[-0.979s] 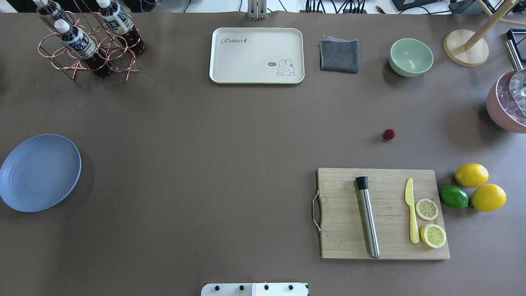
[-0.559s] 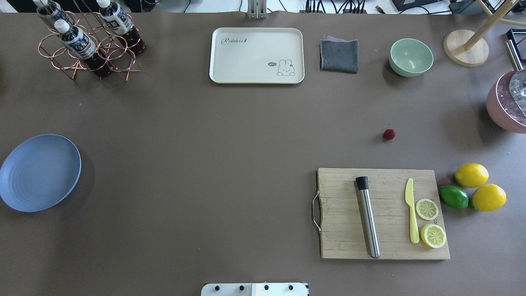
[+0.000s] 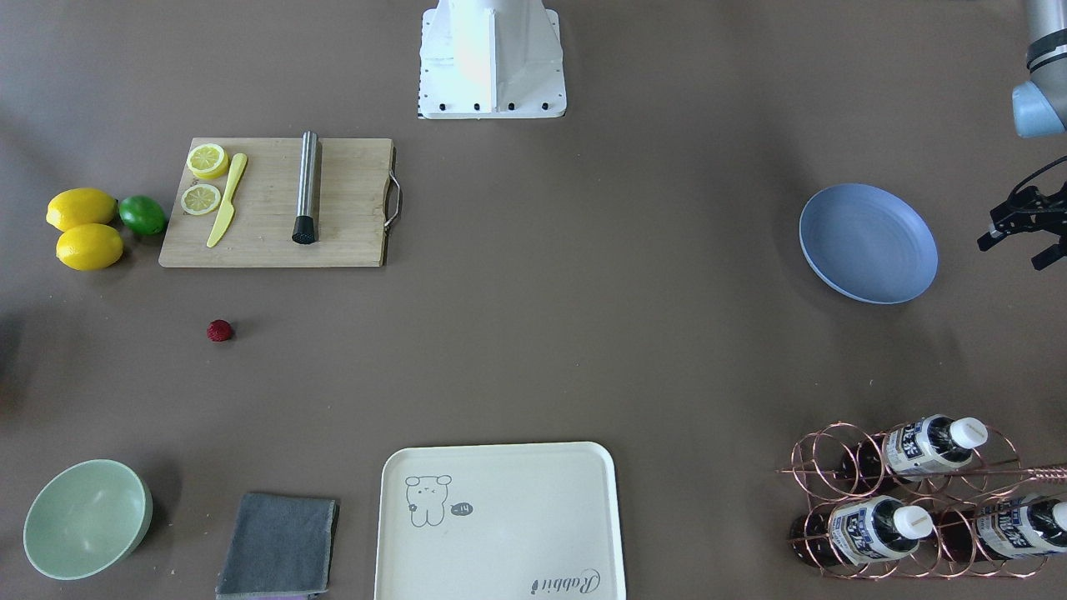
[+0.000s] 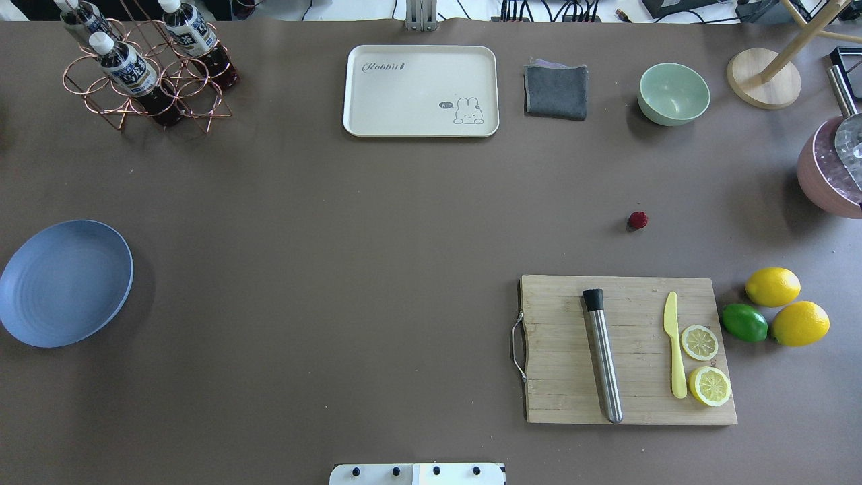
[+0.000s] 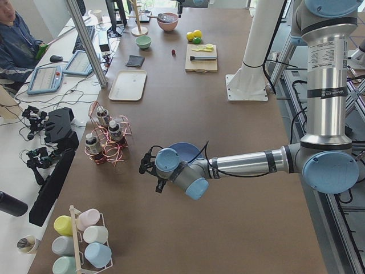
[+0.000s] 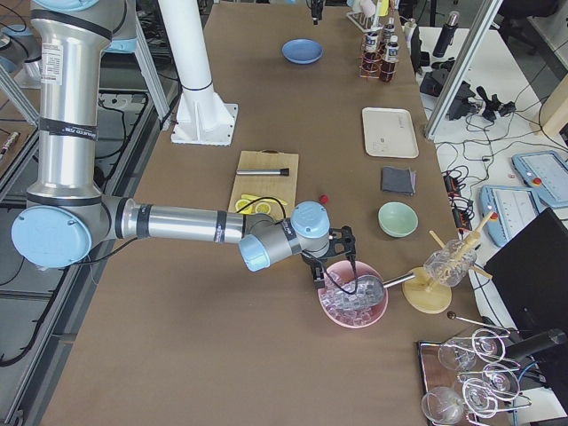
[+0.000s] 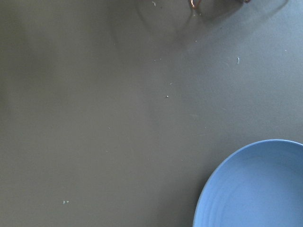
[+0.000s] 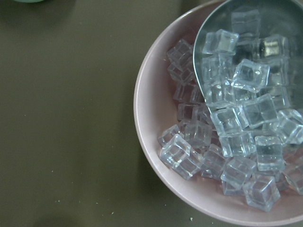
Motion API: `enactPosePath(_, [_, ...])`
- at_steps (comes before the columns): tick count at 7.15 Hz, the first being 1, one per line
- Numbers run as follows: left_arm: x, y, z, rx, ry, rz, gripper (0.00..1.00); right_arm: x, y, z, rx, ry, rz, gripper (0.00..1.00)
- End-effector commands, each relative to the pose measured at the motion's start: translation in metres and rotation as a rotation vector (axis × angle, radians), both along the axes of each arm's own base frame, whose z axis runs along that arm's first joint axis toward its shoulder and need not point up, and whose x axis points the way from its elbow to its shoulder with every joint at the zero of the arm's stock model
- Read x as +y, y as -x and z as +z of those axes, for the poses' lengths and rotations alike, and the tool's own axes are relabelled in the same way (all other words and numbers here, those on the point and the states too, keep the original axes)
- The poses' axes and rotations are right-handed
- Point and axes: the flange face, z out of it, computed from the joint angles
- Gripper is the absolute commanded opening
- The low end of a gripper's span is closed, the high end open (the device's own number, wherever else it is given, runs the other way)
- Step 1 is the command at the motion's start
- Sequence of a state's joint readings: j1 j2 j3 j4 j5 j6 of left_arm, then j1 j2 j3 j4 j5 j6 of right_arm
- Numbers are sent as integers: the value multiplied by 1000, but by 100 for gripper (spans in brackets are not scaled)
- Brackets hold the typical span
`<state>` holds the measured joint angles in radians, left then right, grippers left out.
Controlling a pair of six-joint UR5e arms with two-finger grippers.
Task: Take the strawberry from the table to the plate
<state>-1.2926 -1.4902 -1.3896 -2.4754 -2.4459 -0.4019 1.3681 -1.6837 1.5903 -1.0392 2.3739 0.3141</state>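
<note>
Nothing on the table (image 4: pixel 337 269) has moved since a moment ago. The little red strawberry (image 4: pixel 638 219) sits in the same spot, right on the table. It is a bit past the far edge of the wooden board (image 4: pixel 626 350) and not touching it. The green bowl (image 4: pixel 673 93) is farther off behind it. The two lemons (image 4: pixel 772 286) and the lime (image 4: pixel 744 322) lie beside the board on my right.

The blue plate (image 4: pixel 64 283) is way over on my left side, well apart from the strawberry. It has nothing on it.

My left claw (image 3: pixel 1013 246) hangs above the table just beside the plate, on its outer side. Its two fingers are spread apart and hold nothing. My left wrist camera sees bare table and one edge of the plate.

My right claw (image 6: pixel 317 264) is over the pink bowl (image 8: pixel 147 118), far out on my right. The bowl is full of ice cubes (image 8: pixel 236 123), and a shiny scoop (image 8: pixel 246 19) lies on them. Only the side camera shows this claw, and its fingers are spread apart.
</note>
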Motion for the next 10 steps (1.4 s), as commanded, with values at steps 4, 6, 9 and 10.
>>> enactPosePath(4, [24, -44, 25, 16, 23, 12, 96, 2, 2, 1, -2, -10, -3, 100])
enactPosePath(6, [31, -71, 32, -4, 10, 25, 95, 1, 2, 1, 7, -12, 1, 100])
enactPosePath(9, [34, -75, 33, 4, 3, 38, 50, 0, 2, 2, 19, -15, 7, 100])
enactPosePath(10, [35, -78, 32, 6, 2, 47, 23, 0, 2, 2, 19, -15, 7, 100])
